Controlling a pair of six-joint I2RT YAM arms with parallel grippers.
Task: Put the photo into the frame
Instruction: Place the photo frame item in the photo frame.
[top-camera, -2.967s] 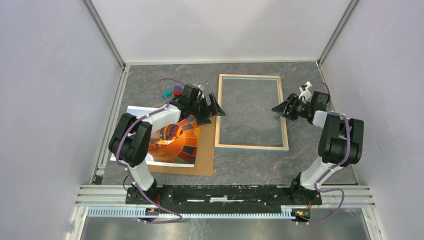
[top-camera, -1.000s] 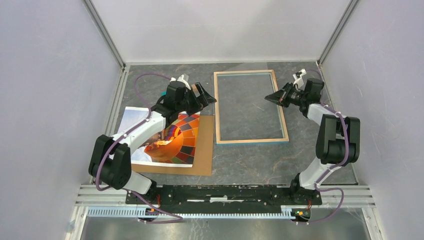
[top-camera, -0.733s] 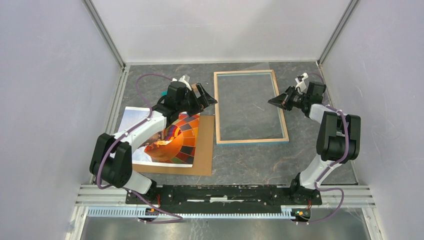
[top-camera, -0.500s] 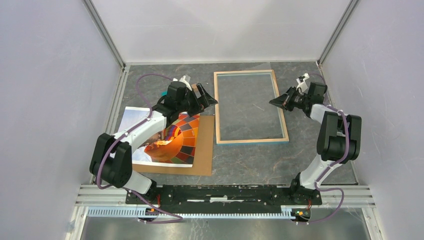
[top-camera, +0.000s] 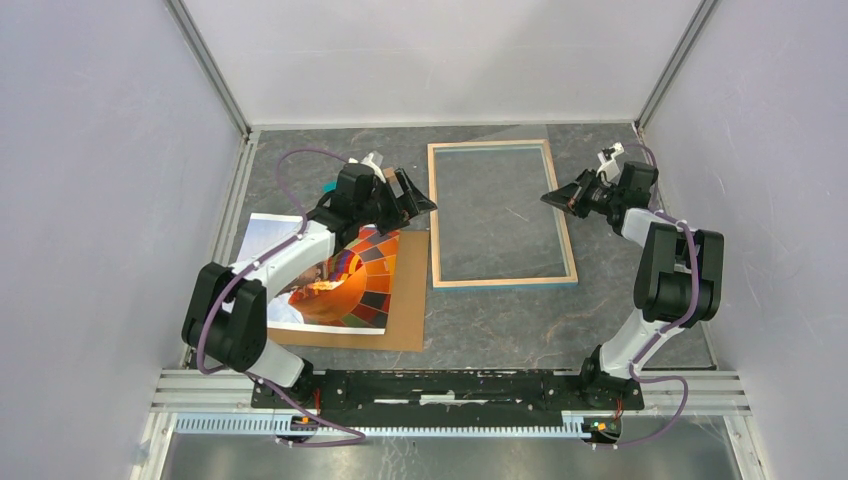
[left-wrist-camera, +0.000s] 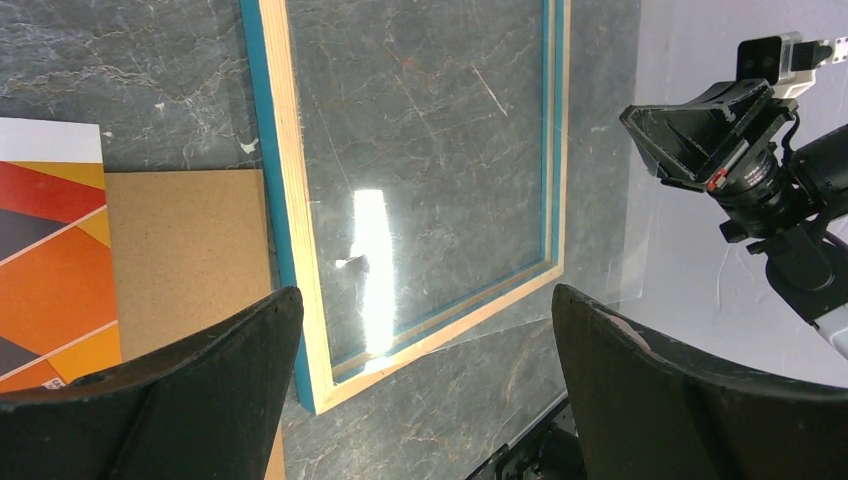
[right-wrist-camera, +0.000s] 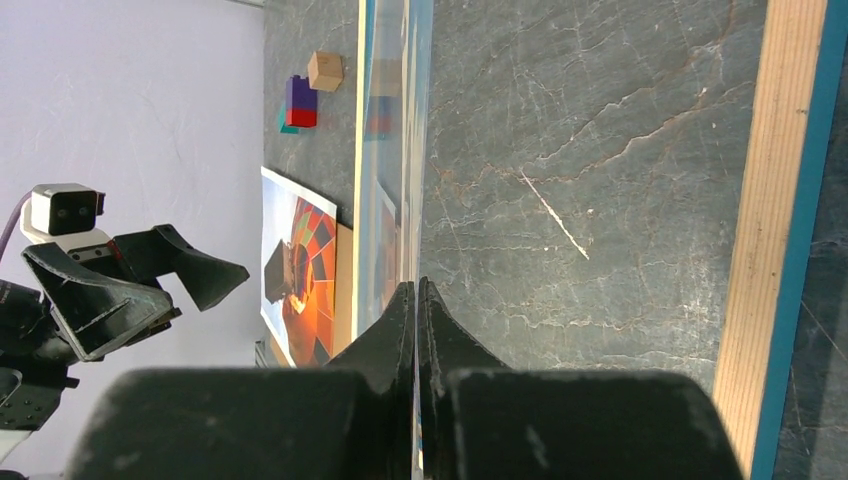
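Pinching a clear sheet (left-wrist-camera: 600, 240) with our right tool (top-camera: 548, 197), upper right, we are holding our left tool (top-camera: 418, 195) open beside the frame's (top-camera: 505, 283) left edge.

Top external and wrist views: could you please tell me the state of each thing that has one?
frame: flat on the table, wood side up, unfilled.
backing board: flat on the table, left of the frame.
photo: face up on the backing board, outside the frame.
clear pane: held by one edge over the frame.
left gripper: open, empty.
right gripper: shut on the clear pane.
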